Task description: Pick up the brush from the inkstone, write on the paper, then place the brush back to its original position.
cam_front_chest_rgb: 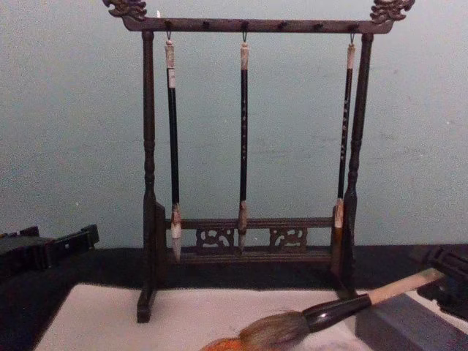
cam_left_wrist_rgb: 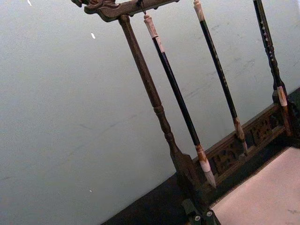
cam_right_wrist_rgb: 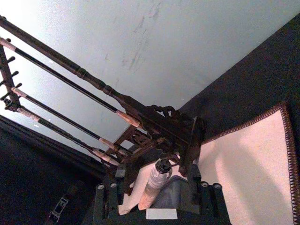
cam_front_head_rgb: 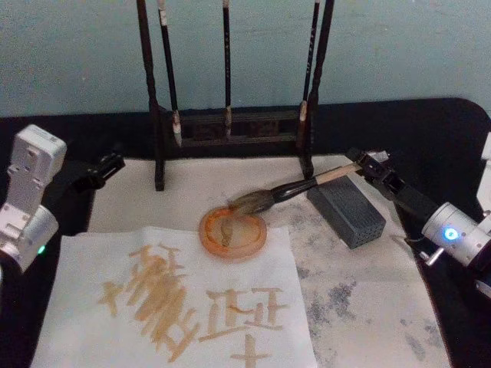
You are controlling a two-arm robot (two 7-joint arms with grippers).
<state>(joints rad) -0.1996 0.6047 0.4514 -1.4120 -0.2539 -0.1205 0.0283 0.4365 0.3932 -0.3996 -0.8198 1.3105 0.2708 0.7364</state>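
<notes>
The brush (cam_front_head_rgb: 307,182) lies slanted, its tan handle resting on the dark grey inkstone block (cam_front_head_rgb: 347,212) and its bushy tuft in a round orange dish (cam_front_head_rgb: 234,232). My right gripper (cam_front_head_rgb: 367,165) is at the handle's far end. In the right wrist view its fingers (cam_right_wrist_rgb: 107,199) stand open on either side of the handle (cam_right_wrist_rgb: 151,190), apart from it. The paper (cam_front_head_rgb: 257,264), a white sheet with tan brush strokes, lies at the front left. My left gripper (cam_front_head_rgb: 103,169) hangs idle off the paper's far left corner.
A dark wooden rack (cam_front_head_rgb: 230,126) with three thin black brushes hanging from it stands at the back, just behind the dish. A cream felt mat (cam_front_head_rgb: 368,291) with grey stains covers the black table under everything.
</notes>
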